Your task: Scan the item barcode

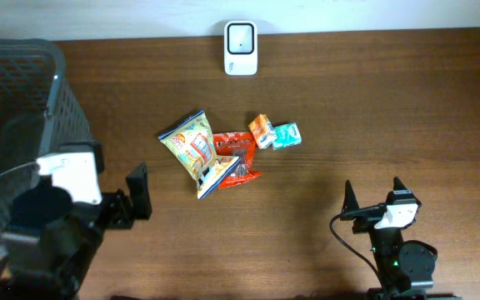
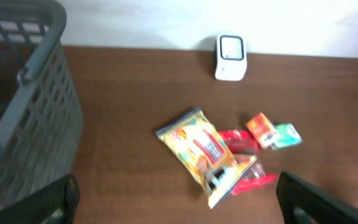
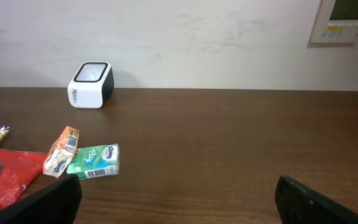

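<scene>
Well, your left gripper (image 2: 176, 182) and right gripper (image 1: 374, 190) gape wide, empty; the yellow snack bag (image 1: 192, 148) lies farther out, between them.

Basket (image 1: 67, 108) blocks left; packets (image 1: 223, 154) crowd centre; scanner (image 1: 241, 48) far edge; right open

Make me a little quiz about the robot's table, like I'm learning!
1. True or false: the left hand and right hand are both open and empty.
2. Which lies closest to the orange packet? A white scanner, B teal tissue pack, C yellow snack bag.
3. Fill in: the grey ___ stands near the left hand.
Key: 1 true; 2 B; 3 basket.
</scene>
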{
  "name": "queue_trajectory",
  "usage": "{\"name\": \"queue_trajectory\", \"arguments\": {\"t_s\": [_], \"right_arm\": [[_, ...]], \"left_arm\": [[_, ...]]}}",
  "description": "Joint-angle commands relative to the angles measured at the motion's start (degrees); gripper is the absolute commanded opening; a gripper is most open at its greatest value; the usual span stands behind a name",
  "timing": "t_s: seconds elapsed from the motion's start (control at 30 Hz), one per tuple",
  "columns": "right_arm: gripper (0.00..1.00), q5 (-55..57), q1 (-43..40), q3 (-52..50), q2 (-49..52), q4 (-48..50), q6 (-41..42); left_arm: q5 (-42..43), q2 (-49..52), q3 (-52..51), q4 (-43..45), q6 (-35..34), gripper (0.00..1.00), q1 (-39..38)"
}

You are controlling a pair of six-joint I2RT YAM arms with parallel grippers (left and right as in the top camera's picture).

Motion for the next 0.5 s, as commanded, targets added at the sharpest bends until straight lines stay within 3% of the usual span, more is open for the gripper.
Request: {"name": "queue_trajectory", "arguments": {"t_s": [0.0, 0.47], "right_arm": [[0.98, 0.7, -0.3, -0.5, -0.4, -0.2, -0.4], [0.98, 0.7, -0.3, -0.5, -0.4, -0.2, -0.4]], "left_arm": [[5.5, -2.6, -7.2, 5.4, 7.8, 0.99, 0.5], [5.8, 0.0, -9.9, 7.0, 7.9, 0.99, 0.5]]}}
